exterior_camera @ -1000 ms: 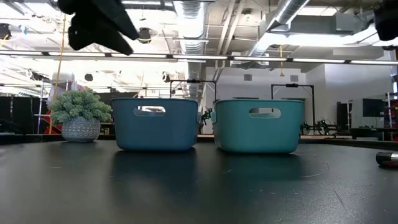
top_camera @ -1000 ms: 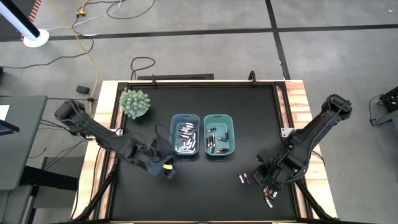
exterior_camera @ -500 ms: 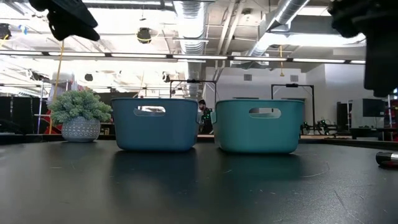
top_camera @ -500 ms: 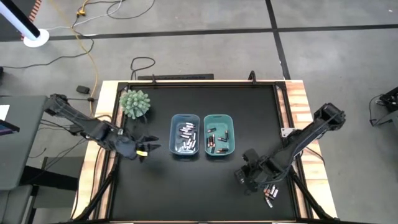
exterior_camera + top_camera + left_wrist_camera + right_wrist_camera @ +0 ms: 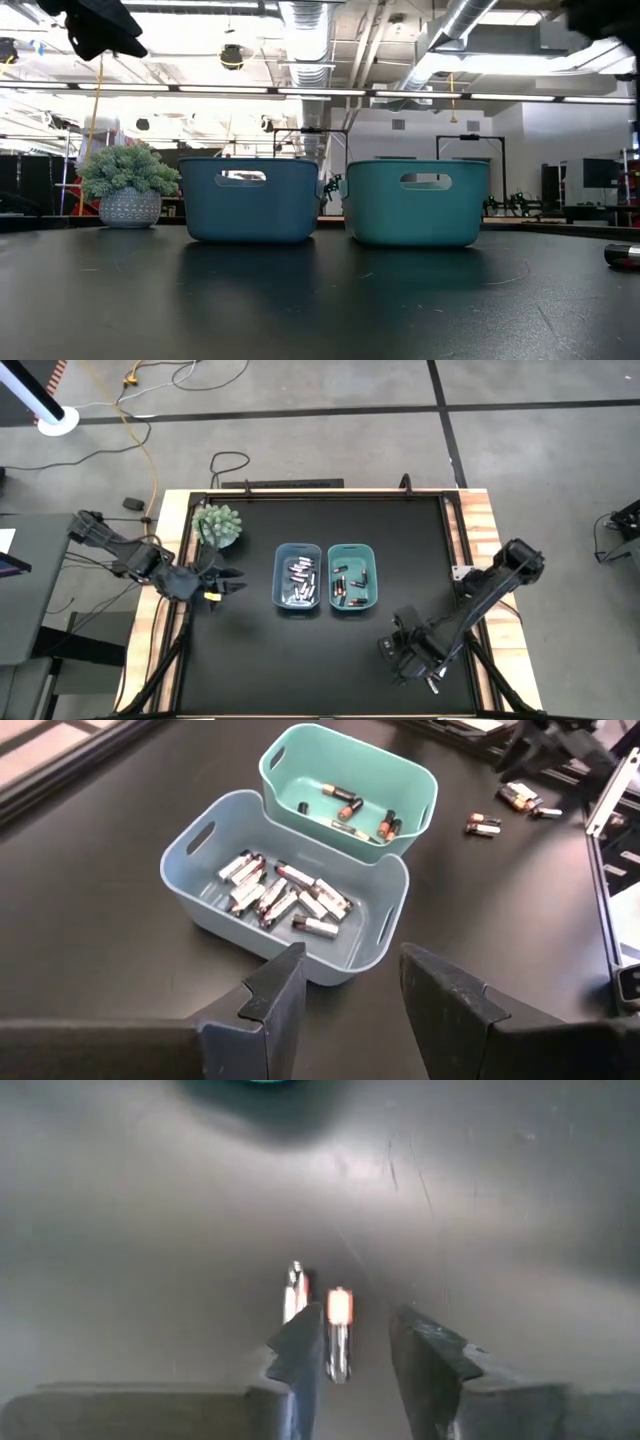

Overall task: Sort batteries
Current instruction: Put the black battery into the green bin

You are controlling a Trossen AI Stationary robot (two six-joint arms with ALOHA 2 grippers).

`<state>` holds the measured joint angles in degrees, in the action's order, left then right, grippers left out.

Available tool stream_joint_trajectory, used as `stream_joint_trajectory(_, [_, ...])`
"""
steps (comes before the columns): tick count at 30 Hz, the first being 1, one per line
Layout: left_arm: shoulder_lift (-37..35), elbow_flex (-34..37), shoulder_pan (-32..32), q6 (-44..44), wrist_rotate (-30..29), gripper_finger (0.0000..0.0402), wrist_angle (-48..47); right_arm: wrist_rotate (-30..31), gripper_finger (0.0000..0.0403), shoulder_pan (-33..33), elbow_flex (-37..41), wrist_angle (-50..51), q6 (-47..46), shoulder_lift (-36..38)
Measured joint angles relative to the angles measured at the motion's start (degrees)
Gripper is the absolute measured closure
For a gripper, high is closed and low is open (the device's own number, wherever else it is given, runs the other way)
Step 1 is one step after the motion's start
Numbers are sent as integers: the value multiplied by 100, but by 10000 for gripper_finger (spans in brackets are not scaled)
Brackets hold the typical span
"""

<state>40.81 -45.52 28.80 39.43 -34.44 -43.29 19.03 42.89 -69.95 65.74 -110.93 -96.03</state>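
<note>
A blue bin (image 5: 298,577) holds several silvery-white batteries (image 5: 285,895). A teal bin (image 5: 352,575) beside it holds several dark copper-ended batteries (image 5: 360,815). My right gripper (image 5: 355,1355) is open, low over the table's near right part (image 5: 390,650). Its fingers stand on either side of a dark copper-ended battery (image 5: 340,1330) that lies on the table. A silvery battery (image 5: 295,1292) lies just outside one finger. My left gripper (image 5: 345,1000) is open and empty, at the table's left edge (image 5: 232,586).
More loose batteries (image 5: 433,679) lie near the front right corner; they also show in the left wrist view (image 5: 520,795). A small potted plant (image 5: 217,526) stands at the far left. The table's black middle and near left are bare.
My left gripper has drawn back from in front of the blue bin toward the table's left and far edges. My right gripper has gone a little toward the table's left, to the two batteries in front of the teal bin.
</note>
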Motion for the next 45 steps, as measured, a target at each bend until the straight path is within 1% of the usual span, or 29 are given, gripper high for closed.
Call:
stream_joint_trajectory(3, [72, 0, 0, 103, -21, 244, 20, -4, 237, 171, 0, 12, -122, 4])
stream_joint_trajectory(9, [280, 0, 0, 506, -54, 244, 20, -17, 164, 428, 39, -18, -178, 4])
stream_joint_trajectory(12, [428, 0, 0, 713, -91, 244, 27, -17, 145, 546, 203, -192, -176, -9])
stream_joint_trajectory(18, [754, 0, -1, 1081, -100, 244, 31, 44, 143, 748, 679, -1047, -170, -84])
stream_joint_trajectory(23, [984, 0, -2, 1229, -100, 244, 39, 68, 143, 719, 948, -1268, -109, -79])
stream_joint_trajectory(28, [1070, 0, -2, 1323, -96, 244, 64, 71, 143, 647, 1093, -1402, 41, -79])
stream_joint_trajectory(33, [1068, 0, -2, 1376, -92, 244, 68, 66, 143, 562, 1370, -2160, 319, -83])
stream_joint_trajectory(45, [1068, 0, -2, 1236, -83, 244, 67, 52, 143, 296, 1436, -1994, 523, -83])
